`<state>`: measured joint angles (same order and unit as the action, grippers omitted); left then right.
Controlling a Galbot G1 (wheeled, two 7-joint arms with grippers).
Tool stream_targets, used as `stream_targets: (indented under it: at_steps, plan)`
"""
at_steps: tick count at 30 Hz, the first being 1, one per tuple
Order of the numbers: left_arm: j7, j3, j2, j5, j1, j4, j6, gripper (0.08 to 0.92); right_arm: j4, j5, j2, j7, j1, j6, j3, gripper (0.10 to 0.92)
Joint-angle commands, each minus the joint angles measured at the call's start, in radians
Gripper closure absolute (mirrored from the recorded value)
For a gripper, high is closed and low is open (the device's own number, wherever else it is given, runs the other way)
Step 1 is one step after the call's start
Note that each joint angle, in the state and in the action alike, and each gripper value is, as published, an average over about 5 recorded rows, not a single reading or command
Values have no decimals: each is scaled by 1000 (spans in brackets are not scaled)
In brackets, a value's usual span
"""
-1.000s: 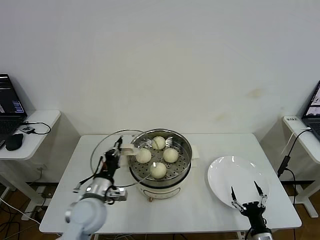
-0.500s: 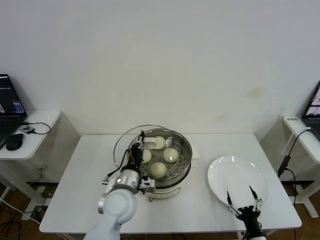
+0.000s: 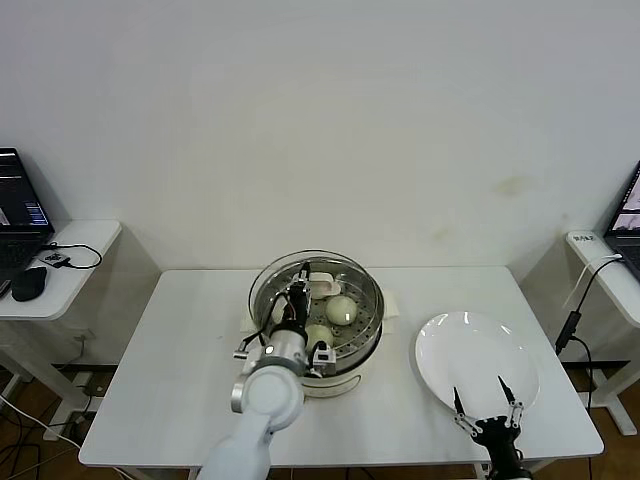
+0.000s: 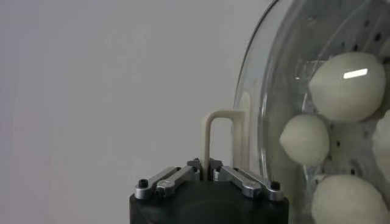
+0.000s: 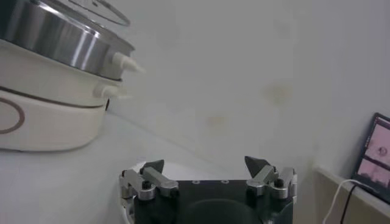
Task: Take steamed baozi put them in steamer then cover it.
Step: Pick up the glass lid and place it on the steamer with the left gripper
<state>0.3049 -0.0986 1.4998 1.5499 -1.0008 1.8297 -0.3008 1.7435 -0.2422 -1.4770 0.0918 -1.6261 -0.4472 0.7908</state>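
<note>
The steamer (image 3: 345, 362) stands at the table's middle, a steel pot on a cream-white base, also in the right wrist view (image 5: 55, 42). Steamed baozi (image 3: 340, 308) lie on its perforated tray, and I see four through the glass (image 4: 347, 85). My left gripper (image 3: 299, 293) is shut on the cream bar handle (image 4: 210, 131) of the cover (image 3: 260, 285). It holds the glass lid tilted over the pot's left side, above the buns. My right gripper (image 3: 485, 405) hangs open and empty by the table's front right, its fingertips wide apart (image 5: 204, 164).
A flat white plate (image 3: 475, 350) lies right of the steamer, just behind my right gripper. Side tables with laptops stand off the left (image 3: 20, 215) and right (image 3: 625, 215) ends. A black cable (image 3: 575, 320) hangs beyond the table's right edge.
My left arm has carried the cover rightward, from beside the steamer's left to over the pot. The right gripper has dropped slightly and stays open.
</note>
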Motion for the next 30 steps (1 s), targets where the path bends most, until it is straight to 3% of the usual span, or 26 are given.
stream_targets:
  at_steps: [1,30]
  plan:
    - [3,7,46,56,15,-77,6,851,-2,5,0,-1,-1,-4,-4,203]
    - [11,0,58,10,0,-28,20,851,-9,-9,-4,0,-6,-13,-15,203]
